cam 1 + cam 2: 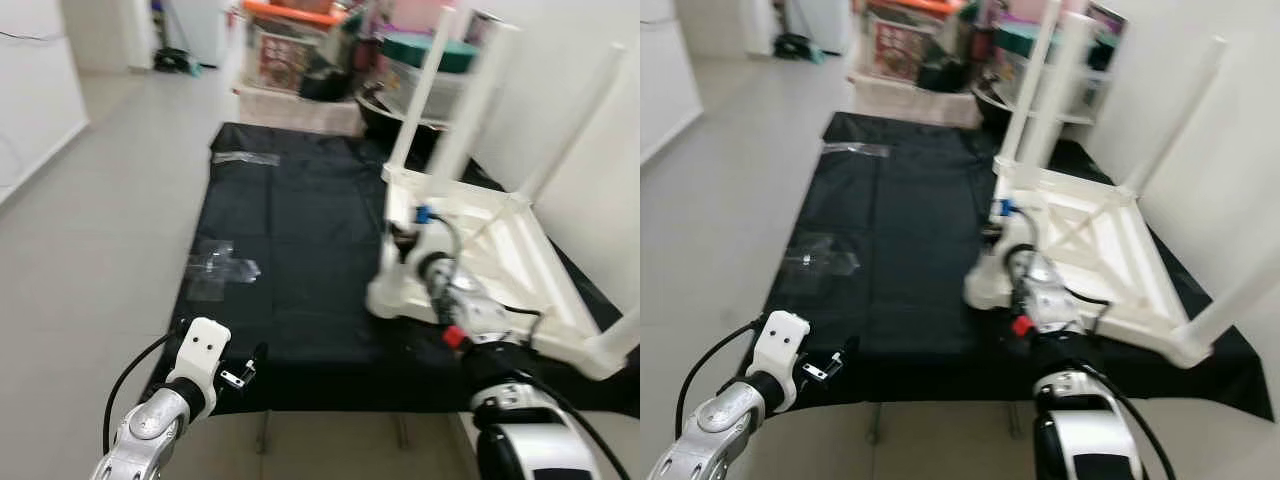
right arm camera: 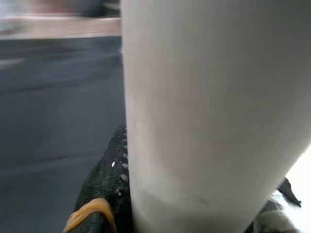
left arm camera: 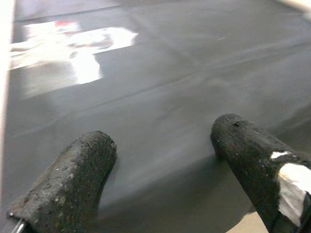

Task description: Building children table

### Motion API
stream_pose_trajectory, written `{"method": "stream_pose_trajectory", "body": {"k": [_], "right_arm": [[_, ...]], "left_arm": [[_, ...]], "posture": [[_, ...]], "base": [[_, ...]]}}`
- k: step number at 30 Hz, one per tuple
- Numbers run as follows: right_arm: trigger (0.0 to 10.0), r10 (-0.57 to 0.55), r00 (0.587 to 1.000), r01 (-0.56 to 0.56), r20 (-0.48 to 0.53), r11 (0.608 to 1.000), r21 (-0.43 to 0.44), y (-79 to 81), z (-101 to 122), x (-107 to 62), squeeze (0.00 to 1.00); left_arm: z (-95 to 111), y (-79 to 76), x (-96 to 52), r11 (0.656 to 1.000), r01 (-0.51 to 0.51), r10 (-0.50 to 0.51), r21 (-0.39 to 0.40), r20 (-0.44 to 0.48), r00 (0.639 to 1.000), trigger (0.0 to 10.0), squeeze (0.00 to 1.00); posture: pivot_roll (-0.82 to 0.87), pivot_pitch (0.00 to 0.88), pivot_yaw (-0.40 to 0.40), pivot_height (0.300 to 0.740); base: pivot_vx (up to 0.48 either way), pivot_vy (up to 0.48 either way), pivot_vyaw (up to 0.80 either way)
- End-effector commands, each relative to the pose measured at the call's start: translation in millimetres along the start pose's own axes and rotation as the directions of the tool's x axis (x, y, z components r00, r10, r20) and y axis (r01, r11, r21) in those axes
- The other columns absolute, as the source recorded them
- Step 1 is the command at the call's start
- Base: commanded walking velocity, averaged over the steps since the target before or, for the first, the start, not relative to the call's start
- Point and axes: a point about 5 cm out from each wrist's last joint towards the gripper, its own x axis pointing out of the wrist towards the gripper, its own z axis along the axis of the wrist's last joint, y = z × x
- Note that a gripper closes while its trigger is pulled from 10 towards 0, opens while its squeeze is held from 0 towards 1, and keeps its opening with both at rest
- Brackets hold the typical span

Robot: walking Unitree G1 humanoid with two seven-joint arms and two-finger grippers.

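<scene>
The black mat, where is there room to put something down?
The black mat is bare in its middle, between the strips of clear tape and the upturned white table. The table's side, where the right gripper works, is crowded.

You are looking along the left gripper (image 3: 163, 170), its two rough black fingers (image 3: 73, 179) spread wide apart with nothing between them. One carries a patch of silvery tape (image 3: 294, 184). Beneath lies a smooth black fabric sheet (image 3: 194, 73). Farther off on it, some clear tape catches glare.
</scene>
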Motion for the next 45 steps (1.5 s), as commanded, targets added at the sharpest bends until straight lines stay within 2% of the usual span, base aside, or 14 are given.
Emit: {"method": "stream_pose_trajectory", "body": {"k": [1,3,11,12,18,19,22,23,30,41,42,43,44,45], "right_arm": [[0.0,-0.251,0.967,0.25,-0.047,0.968,-0.028,-38.2,-15.9,-1.8,0.0],[0.0,-0.431,0.901,0.432,-0.043,0.902,0.002,-53.6,-19.8,-12.4,0.0],[0.0,-0.388,0.918,0.389,-0.085,0.921,-0.007,-31.0,-24.4,-15.3,0.0],[10.0,-0.311,0.947,0.314,-0.079,0.949,0.022,-20.2,-21.6,-12.4,0.73],[10.0,-0.199,0.98,0.2,-0.014,0.977,0.078,-9.6,-7.2,-7.8,1.0],[10.0,-0.063,0.998,0.059,0.021,0.986,0.155,-0.6,3.6,-3.6,0.61],[10.0,-0.021,0.999,0.015,0.033,0.985,0.175,2.2,6.6,-2.8,0.61],[10.0,0.09,0.993,-0.103,0.081,0.978,0.182,7.9,13.1,-3.3,0.0],[10.0,0.66,0.731,-0.665,0.17,0.746,-0.037,12.4,33.5,-9.6,0.0],[10.0,0.745,0.665,-0.742,0.058,0.667,-0.063,29.6,20.9,-3.3,0.0],[7.2,0.736,0.675,-0.733,0.049,0.677,-0.065,30.0,20.6,-1.7,0.0],[7.2,0.736,0.675,-0.733,0.049,0.677,-0.065,30.0,20.6,-1.7,0.0],[0.0,0.721,0.692,-0.719,0.033,0.693,-0.059,29.3,19.5,0.4,0.0],[0.0,0.716,0.697,-0.714,0.02,0.697,-0.063,27.8,19.1,1.9,0.0]], "left_arm": [[-4.2,-3.3,1.3,1.0,0.015,-0.015,0.001,-0.024,1.0,10.0,0.0],[-5.0,-4.0,1.0,1.0,0.016,-0.016,0.002,-0.027,1.0,10.0,0.0],[-5.1,-6.9,2.4,1.0,0.022,-0.022,0.003,-0.029,0.999,10.0,0.0],[-5.0,-5.8,2.6,1.0,0.02,-0.02,0.005,-0.029,0.999,10.0,0.0],[-5.0,-4.0,2.2,1.0,0.014,-0.014,0.005,-0.029,0.999,10.0,0.0],[-5.7,-4.8,1.5,1.0,0.013,-0.013,0.003,-0.03,0.999,10.0,0.0],[-6.0,-5.1,1.4,1.0,0.013,-0.013,0.002,-0.03,0.999,10.0,0.0],[-6.3,-5.7,1.5,1.0,0.014,-0.014,0.001,-0.03,0.999,10.0,0.0],[-5.0,-4.6,4.5,1.0,0.013,-0.013,0.005,-0.026,1.0,10.0,0.0],[-4.1,-5.7,6.4,1.0,0.013,-0.012,0.007,-0.02,1.0,10.0,0.0],[-4.1,-5.2,5.8,1.0,0.011,-0.011,0.007,-0.02,1.0,10.0,0.0],[-4.1,-5.2,5.8,1.0,0.011,-0.011,0.007,-0.02,1.0,10.0,0.0],[-4.1,-4.1,4.8,1.0,0.007,-0.007,0.008,-0.02,1.0,10.0,0.0],[-4.3,-3.0,4.0,1.0,0.004,-0.004,0.009,-0.02,1.0,10.0,0.0]], "posture": [[0.06,0.0,-0.153,0.74],[0.06,0.0,-0.153,0.74],[0.06,0.0,-0.152,0.74],[0.06,0.0,-0.155,0.74],[0.06,0.0,-0.158,0.74],[0.06,0.0,-0.156,0.74],[0.06,0.0,-0.156,0.74],[0.05,0.0,-0.156,0.74],[0.05,0.0,-0.16,0.74],[0.07,0.0,-0.17,0.74],[0.07,0.0,-0.173,0.74],[0.07,0.0,-0.173,0.74],[0.07,0.0,-0.174,0.74],[0.08,0.0,-0.174,0.74]], "base": [[0.0,0.0,0.0],[0.0,0.0,0.0],[0.0,0.0,0.0],[0.0,0.0,0.0],[0.0,0.0,0.0],[0.0,0.0,0.0],[0.0,0.0,0.0],[0.0,0.0,0.0],[0.0,0.0,0.0],[0.0,0.0,0.0],[0.0,0.0,0.0],[0.0,0.0,0.0],[0.0,0.0,0.0],[0.0,0.0,0.0]]}}
